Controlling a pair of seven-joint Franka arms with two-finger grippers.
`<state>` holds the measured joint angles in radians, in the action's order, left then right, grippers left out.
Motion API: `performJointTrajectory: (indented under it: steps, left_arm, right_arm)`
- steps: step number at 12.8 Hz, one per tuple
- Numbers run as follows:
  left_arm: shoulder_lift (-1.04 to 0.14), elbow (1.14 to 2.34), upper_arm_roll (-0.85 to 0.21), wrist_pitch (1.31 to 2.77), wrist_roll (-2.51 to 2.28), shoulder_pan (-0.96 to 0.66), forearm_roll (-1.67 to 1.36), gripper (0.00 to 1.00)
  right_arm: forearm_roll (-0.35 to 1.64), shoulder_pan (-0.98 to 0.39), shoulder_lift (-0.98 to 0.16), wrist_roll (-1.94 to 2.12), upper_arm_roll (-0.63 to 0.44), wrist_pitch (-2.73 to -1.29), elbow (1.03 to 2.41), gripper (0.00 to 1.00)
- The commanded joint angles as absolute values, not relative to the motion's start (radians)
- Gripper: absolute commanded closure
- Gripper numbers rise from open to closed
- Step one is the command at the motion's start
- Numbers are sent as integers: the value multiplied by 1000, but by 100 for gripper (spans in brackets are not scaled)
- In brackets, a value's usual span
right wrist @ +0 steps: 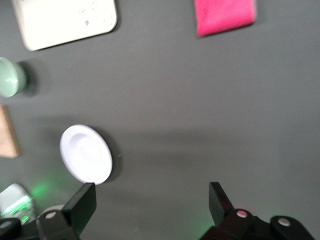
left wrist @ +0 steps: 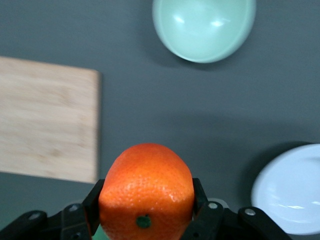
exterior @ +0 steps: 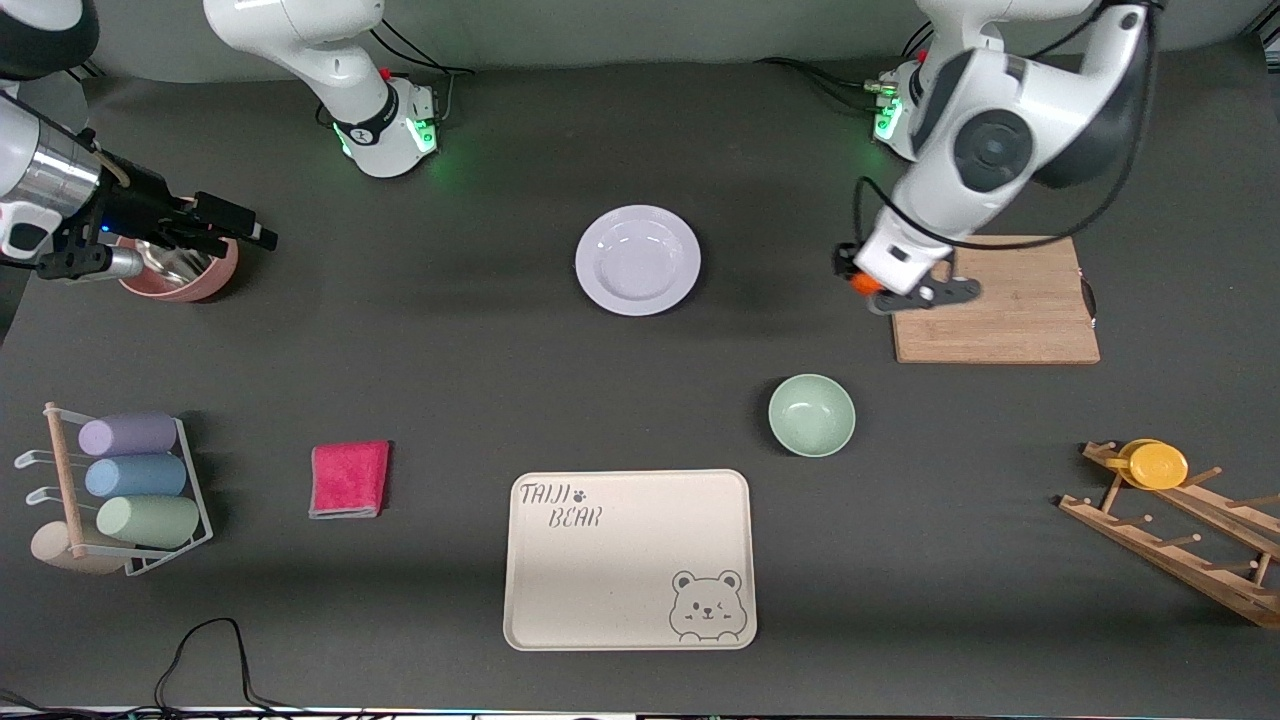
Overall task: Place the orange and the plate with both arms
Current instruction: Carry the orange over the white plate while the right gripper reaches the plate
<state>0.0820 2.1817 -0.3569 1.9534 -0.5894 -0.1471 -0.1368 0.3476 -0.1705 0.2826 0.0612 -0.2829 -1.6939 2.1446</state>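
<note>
One dimpled round orange (left wrist: 145,192) clamped in left gripper (left wrist: 145,210).

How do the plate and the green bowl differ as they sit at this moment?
The plate is pale lavender-white, the green bowl mint green. The plate is wider and shallow with a broad rim; the bowl is smaller across and deeper. The plate lies farther from the front camera, the bowl nearer and more toward the left arm's end. Both are round, empty, upright and untouched on the dark table.
</note>
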Motion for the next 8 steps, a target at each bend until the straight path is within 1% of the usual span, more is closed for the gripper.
performJointTrajectory:
  steps: [1, 3, 6, 8]
  left_arm:
    - [37, 2094, -399, 1945, -809, -263, -182, 92]
    - [-21, 2083, -439, 2053, -935, -339, -190, 92]
    - [-150, 2082, -445, 2241, -1035, -454, -176, 91]
    - [-239, 2079, -445, 2348, -1068, -512, -166, 90]
  right_arm:
    - [481, -175, 340, 170, -325, -1704, 2281, 0]
    - [576, -175, 357, 207, -327, -1727, 2360, 0]
    - [719, -178, 361, 409, -324, -1807, 2506, 0]
    - [799, -179, 350, 513, -319, -1857, 2578, 0]
